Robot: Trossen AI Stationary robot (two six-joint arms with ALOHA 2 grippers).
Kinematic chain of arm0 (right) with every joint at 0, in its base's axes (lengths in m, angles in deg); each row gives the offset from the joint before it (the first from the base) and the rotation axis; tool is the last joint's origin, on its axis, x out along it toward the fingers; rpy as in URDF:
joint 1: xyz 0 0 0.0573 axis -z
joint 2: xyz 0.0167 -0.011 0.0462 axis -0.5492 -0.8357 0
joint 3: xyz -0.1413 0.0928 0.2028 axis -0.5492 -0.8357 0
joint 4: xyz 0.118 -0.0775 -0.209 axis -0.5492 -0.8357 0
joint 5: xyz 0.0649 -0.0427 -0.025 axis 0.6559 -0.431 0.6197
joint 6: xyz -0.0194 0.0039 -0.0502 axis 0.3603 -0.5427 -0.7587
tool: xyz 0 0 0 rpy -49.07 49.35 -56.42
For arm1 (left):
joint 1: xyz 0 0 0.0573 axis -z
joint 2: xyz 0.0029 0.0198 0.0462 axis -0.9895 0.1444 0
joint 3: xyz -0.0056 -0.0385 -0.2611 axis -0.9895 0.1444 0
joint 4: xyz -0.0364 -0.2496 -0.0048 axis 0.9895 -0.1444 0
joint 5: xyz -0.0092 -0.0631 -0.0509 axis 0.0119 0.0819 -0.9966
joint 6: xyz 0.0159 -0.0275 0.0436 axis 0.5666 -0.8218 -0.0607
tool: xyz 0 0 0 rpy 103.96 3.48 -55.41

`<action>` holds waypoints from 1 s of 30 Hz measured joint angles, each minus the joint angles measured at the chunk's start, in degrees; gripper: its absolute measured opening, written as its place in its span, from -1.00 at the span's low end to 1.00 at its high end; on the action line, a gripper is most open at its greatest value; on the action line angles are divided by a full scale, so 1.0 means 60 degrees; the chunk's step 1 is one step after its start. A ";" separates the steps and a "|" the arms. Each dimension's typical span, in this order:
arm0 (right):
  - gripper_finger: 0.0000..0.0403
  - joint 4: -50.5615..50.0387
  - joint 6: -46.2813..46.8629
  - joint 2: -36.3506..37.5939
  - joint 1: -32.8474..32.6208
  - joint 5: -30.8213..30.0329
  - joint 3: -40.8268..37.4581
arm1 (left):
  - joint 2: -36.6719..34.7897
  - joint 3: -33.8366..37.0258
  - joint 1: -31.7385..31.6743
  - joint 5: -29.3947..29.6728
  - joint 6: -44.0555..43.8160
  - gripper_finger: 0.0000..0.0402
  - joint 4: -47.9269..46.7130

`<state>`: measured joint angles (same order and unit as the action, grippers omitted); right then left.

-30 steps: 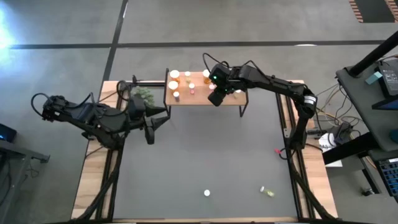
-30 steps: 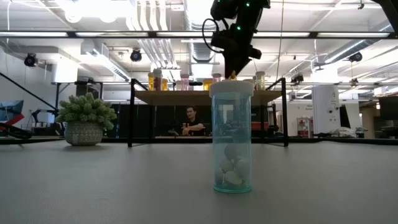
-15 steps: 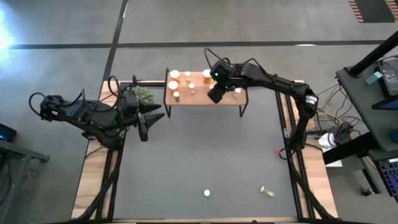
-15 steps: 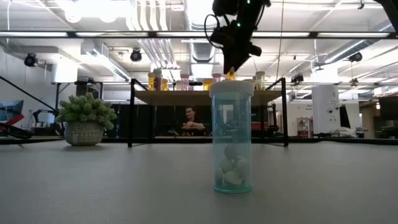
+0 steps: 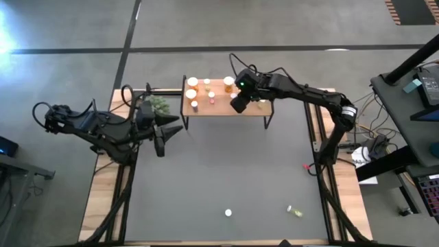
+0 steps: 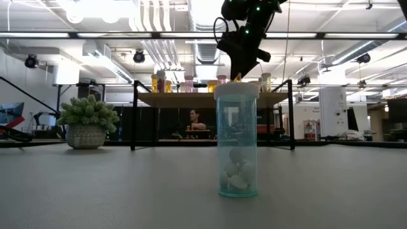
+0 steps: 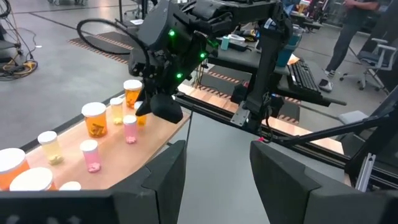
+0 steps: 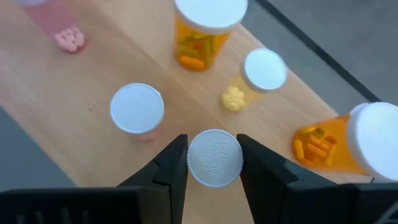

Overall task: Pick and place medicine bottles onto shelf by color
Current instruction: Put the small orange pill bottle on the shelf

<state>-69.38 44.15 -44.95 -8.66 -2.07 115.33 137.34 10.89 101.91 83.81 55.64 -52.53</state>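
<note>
One big dark mat (image 5: pixel 219 185) lies mostly bare, with two small bottles (image 5: pixel 228 213) on it near the front edge, well apart. One wooden shelf (image 5: pixel 221 106) stands at the back edge with about nine bottles. The right gripper (image 8: pixel 214 163) is over the shelf, fingers closed on one white-capped bottle (image 8: pixel 214 158). The left gripper (image 7: pixel 214 168) hangs open beside the one plant (image 5: pixel 159 105).

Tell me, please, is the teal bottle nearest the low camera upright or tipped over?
Upright. The teal bottle stands on its base on the mat, cap on top, with white pills settled at its bottom.
</note>
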 joint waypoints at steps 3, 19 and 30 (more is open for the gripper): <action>-0.44 0.0372 0.0086 0.0304 0.0092 -0.0011 -0.0454 | 0.0061 0.0001 -0.0001 0.0000 -0.0002 -0.19 0.0017; -0.42 0.1908 0.0861 0.1277 0.0254 0.0142 -0.2134 | 0.0176 -0.0001 0.0003 0.0302 -0.0013 -0.19 0.0097; -0.38 0.2128 0.1012 0.1093 0.0258 0.0287 -0.2134 | 0.0202 -0.0003 0.0002 0.0328 -0.0006 -0.19 0.0275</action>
<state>-56.61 50.22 -38.39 -7.11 -0.35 102.52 138.55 10.87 101.92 85.77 55.61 -50.88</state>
